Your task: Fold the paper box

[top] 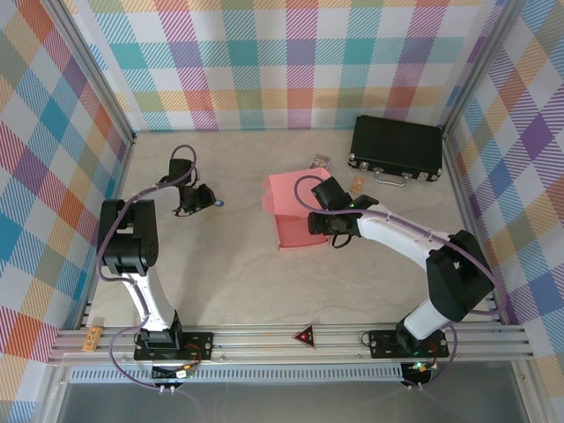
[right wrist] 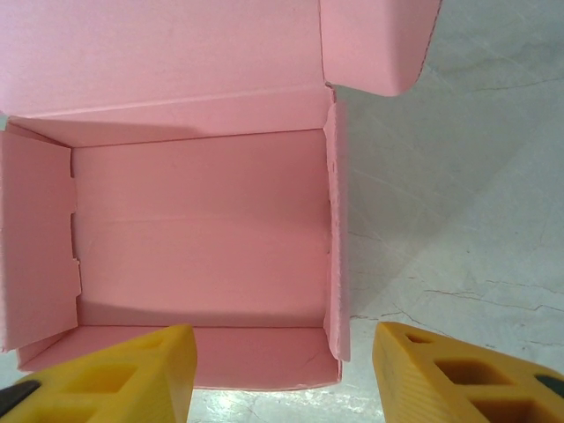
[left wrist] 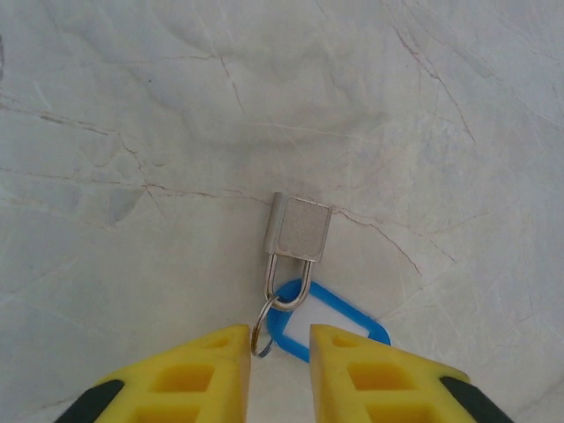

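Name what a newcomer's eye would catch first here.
The open pink box sits mid-table, its hollow inside right below the open right hand. Next comes a small silver padlock with a blue tag, lying on the table at the tips of the left hand. A black case lies in the far right corner.

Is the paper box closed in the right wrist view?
No, the paper box is open on top, and its empty pink inside shows.

Salmon-pink paper box [top: 286,198], partly folded, open-topped, sides upright
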